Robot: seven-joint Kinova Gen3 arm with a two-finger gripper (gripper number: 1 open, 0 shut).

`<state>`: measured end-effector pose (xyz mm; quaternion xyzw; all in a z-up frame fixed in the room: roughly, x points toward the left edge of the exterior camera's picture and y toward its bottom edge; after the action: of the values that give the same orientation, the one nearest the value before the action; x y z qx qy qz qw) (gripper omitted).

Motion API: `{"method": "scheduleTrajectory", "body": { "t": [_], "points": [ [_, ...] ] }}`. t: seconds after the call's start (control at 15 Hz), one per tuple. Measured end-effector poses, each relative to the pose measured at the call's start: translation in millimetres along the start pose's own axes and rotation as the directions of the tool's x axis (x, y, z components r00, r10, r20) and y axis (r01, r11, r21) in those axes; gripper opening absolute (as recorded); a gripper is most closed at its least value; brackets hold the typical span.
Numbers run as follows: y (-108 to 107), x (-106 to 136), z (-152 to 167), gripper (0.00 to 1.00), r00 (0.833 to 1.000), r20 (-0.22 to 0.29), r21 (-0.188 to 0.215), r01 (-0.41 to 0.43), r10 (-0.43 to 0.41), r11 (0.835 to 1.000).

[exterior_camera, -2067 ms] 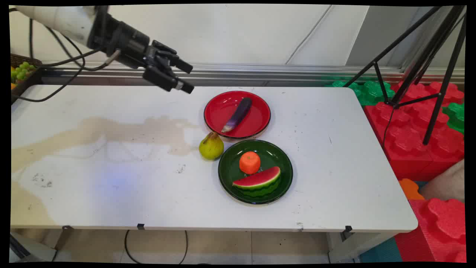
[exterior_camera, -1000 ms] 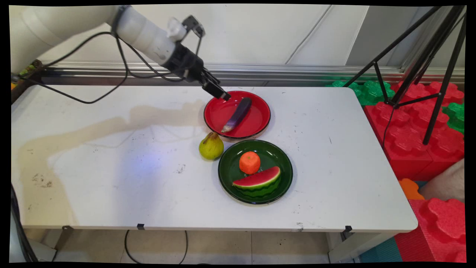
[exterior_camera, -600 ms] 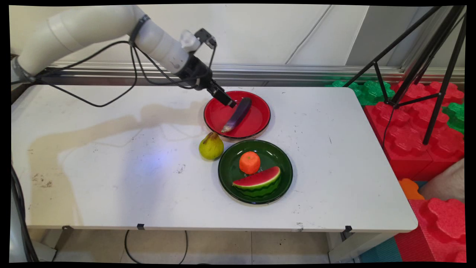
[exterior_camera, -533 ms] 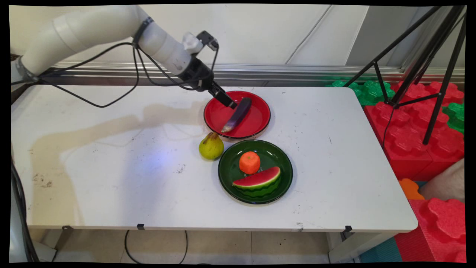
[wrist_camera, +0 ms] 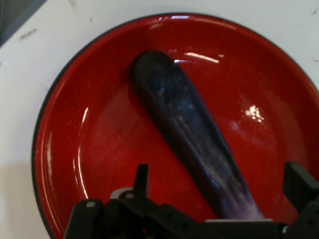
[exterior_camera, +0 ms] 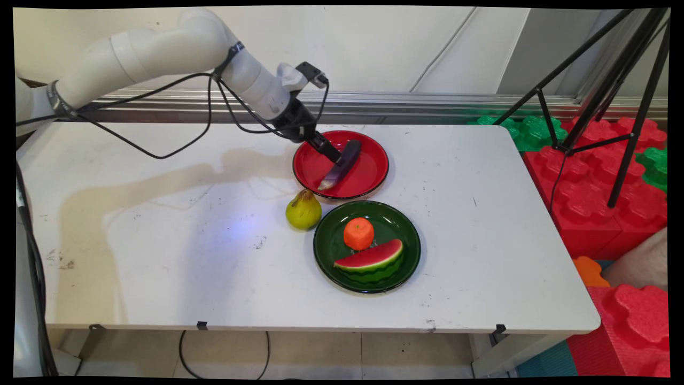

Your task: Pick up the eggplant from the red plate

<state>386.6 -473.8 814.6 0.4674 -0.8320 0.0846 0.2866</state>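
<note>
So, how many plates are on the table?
2. The red plate lies farther back, holding the eggplant; the green plate lies nearer, holding the orange and the watermelon slice.

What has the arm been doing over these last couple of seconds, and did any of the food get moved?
The tool swung from high above the back of the table, just left of the red plate, down to it, and now sits low over the eggplant, fingers open on either side. Nothing is gripped. The eggplant, pear, green plate, orange and watermelon slice stayed put.
</note>
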Motion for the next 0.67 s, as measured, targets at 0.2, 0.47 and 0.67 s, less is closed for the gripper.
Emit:
{"method": "scheduleTrajectory", "body": {
  "t": [0.2, 0.47, 0.67],
  "points": [
    [1, 0, 14, 1.00, 0.999, 0.020, 0.008, 0.027, -0.027, 1.000],
    [4, 1, 26, 1.00, 0.998, 0.036, 0.015, 0.048, -0.049, 0.999],
    [6, 1, 35, 1.00, 0.997, 0.051, 0.021, 0.061, -0.063, 0.998]
  ]
}}
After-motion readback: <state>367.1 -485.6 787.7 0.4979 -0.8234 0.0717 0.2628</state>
